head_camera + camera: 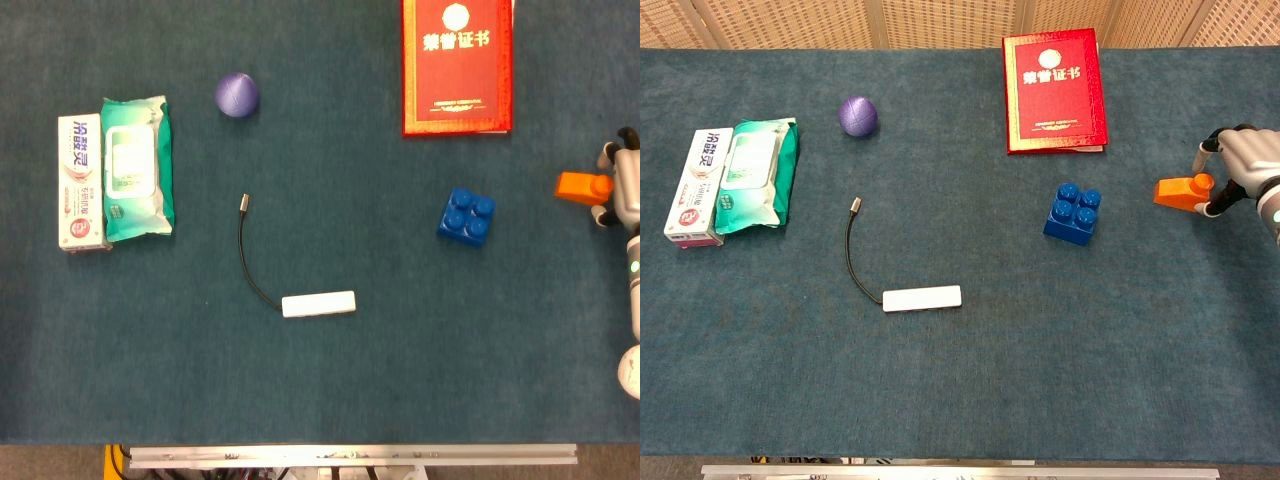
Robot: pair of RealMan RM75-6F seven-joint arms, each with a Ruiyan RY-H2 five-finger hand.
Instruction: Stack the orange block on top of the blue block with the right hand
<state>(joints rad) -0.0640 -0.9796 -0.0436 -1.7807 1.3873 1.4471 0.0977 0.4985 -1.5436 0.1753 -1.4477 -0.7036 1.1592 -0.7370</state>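
The orange block (578, 187) (1176, 192) lies on the blue-green cloth near the right edge. My right hand (624, 184) (1241, 163) is right beside it, with fingers spread on the far and near sides of the block's right end; no grip shows, and the block rests on the table. The blue block (466, 217) (1072, 213), studs up, stands to the left of the orange one with a gap between them. Most of the right arm is cut off by the frame edge. My left hand does not appear in either view.
A red certificate booklet (457, 66) lies at the back, behind the blue block. A white adapter with a black cable (318, 304) sits mid-table. A purple ball (237, 95), a wipes pack (137, 167) and a toothpaste box (80, 182) are at the left.
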